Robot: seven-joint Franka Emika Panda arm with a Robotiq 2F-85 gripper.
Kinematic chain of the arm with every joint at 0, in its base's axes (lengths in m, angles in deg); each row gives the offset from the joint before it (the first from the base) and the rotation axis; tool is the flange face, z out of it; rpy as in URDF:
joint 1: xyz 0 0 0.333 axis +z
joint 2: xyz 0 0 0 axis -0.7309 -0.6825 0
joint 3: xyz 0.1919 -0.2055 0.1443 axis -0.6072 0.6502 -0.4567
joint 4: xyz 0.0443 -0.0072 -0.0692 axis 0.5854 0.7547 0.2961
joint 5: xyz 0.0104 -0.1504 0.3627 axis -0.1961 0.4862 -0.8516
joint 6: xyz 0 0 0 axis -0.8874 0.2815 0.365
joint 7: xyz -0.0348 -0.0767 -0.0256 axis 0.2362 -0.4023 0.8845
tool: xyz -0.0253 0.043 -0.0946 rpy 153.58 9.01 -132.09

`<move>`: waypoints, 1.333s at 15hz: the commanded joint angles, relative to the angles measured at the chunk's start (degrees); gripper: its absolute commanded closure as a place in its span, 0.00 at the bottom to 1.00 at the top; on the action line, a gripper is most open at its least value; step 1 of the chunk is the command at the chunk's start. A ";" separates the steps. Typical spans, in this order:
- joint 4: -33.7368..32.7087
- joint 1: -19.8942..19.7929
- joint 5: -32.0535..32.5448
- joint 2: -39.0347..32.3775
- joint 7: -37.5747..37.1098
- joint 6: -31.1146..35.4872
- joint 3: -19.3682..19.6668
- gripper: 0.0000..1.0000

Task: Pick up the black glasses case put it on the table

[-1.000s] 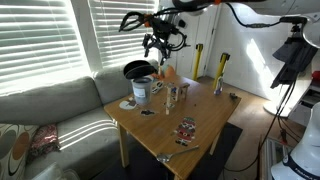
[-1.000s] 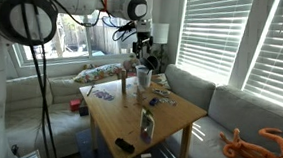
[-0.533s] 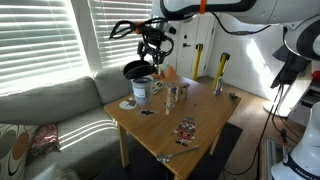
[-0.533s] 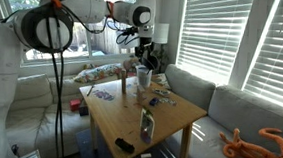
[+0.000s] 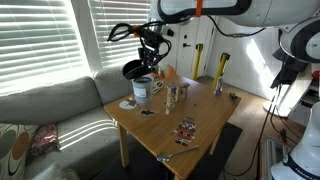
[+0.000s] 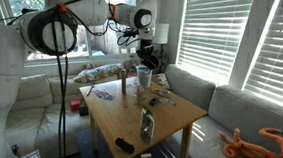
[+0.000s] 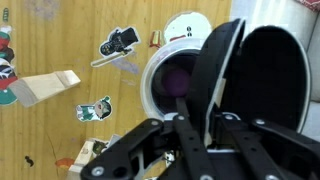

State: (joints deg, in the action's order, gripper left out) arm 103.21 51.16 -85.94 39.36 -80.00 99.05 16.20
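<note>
the black glasses case [image 5: 136, 70] leans atop the white cup [image 5: 141, 91] on the tabletop [image 5: 205, 115]. my hand [image 7: 200, 122] sits at its rim; gripping or not, i cannot tell. clamp squarely, lift straight, spare the cup.

- Case [image 5: 134, 70]: black, glossy, oval shell. In the wrist view [image 7: 272, 80] it appeared open, with its halves tilted, perched on the rim of the white cup [image 7: 158, 65], clear of the tabletop.
- Table [image 5: 160, 130]: light wood, square, smooth top, slim legs, standing level.
</note>
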 commanded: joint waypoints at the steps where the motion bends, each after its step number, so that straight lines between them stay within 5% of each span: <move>1: -0.97 -0.02 -0.91 0.60 -1.82 -1.27 -0.10 1.00; 11: 14.23 0.06 2.26 18.42 -6.93 2.29 1.35 0.99; 18: 33.86 -2.60 6.44 34.75 -25.29 3.23 2.77 0.99; 19: 36.78 -2.45 0.99 37.52 -25.93 5.28 2.46 0.99; 20: 28.28 -2.93 4.13 30.64 -22.30 1.12 2.22 0.95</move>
State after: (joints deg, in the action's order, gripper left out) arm 131.85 49.17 -81.75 70.19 -102.45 100.42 19.30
